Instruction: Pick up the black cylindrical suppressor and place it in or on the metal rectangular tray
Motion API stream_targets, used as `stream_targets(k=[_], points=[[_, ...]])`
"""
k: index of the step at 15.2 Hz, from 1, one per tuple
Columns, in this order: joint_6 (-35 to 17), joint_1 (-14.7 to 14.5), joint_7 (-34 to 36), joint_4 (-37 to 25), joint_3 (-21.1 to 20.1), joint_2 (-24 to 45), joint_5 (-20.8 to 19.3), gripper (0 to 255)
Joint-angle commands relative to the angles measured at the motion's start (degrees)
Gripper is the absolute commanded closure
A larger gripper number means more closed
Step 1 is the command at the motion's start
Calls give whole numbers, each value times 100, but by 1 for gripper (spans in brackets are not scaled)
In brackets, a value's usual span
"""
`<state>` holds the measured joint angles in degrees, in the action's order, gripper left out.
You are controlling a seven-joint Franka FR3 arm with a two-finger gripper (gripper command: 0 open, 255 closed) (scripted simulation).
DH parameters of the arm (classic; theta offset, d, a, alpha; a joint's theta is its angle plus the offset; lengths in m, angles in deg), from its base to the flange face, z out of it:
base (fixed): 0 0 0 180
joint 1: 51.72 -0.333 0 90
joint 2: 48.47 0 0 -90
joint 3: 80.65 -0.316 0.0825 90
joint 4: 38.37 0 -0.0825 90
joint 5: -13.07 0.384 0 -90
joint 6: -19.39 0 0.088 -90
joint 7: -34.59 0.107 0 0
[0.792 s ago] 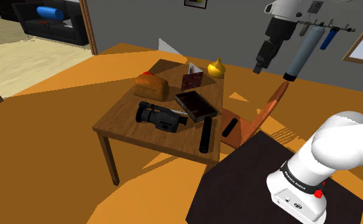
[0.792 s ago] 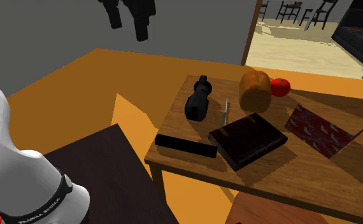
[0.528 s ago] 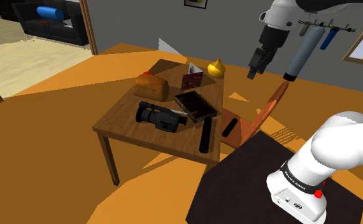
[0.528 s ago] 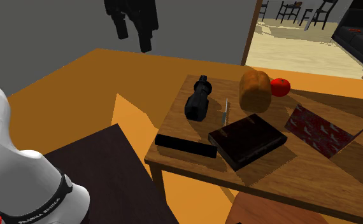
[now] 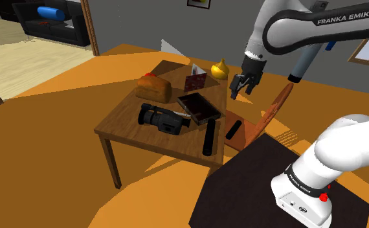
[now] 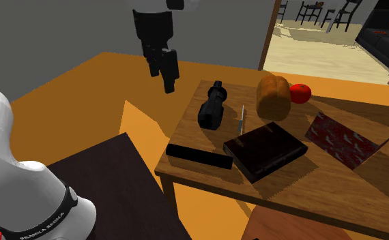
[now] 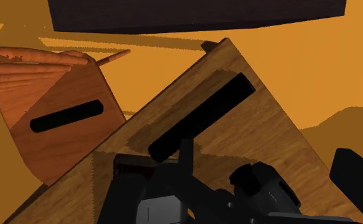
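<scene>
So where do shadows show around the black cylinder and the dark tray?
Wrist view: the long black cylinder lies over a darker shadow band on the brown wooden table. Second exterior view: the dark rectangular tray darkens the wood towards that view's right. Shoulder view: hard-edged patches on the orange floor.

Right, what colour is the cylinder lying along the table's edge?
Black; the suppressor shows best in the second exterior view.

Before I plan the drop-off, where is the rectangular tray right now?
In the shoulder view the dark rectangular tray lies on the wooden table, right of the camcorder, with the long black cylinder nearer the table's front edge.
</scene>
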<state>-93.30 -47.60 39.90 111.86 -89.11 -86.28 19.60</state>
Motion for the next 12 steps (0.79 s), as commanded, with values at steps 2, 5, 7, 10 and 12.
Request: stream_targets(k=[2,5,7,10,12], points=[[-677,129,488,184,-225,481,32,0],[-1368,277,986,311,-449,1056,13,0],[-1826,396,1341,348,-596,1489,-45,0],[-2495,605,1932,335,-804,2200,-233,0],[-2918,758,2385,281,-922,2708,-456,0]])
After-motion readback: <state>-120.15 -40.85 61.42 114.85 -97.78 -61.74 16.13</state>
